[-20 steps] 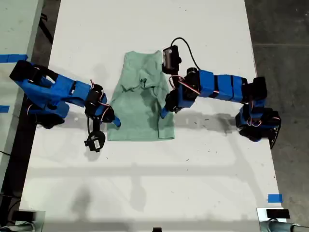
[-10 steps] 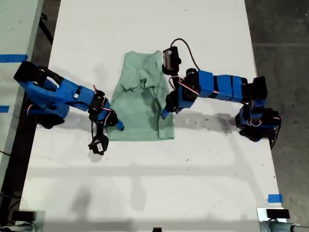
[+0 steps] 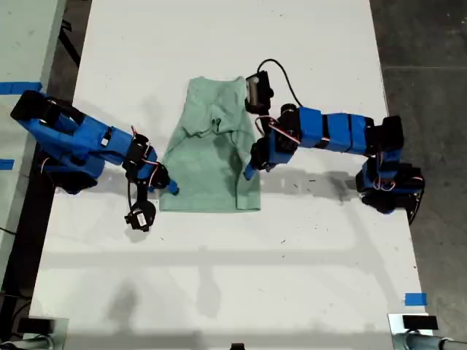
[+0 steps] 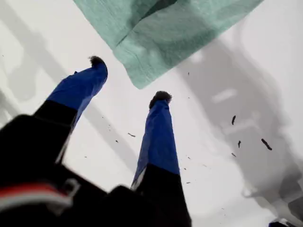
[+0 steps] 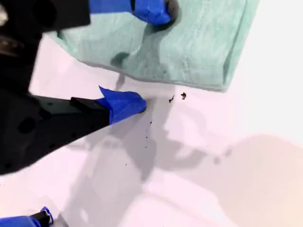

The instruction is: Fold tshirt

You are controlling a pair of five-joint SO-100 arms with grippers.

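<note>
Mint-green tshirt (image 3: 211, 157) lies flat on the white desk (image 3: 219, 277), its long way up and down the exterior view, with one bottom corner just past my first pincer (image 4: 129, 79), open and empty, while my second pincer (image 5: 144, 57), open too, straddles the other side edge.

No readable text

No lettering, label, brand, number or sign can be made out in any of the three views.

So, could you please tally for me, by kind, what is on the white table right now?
tshirt: 1
blue robot arms: 2
blue tape piece: 1
Total: 4
</note>
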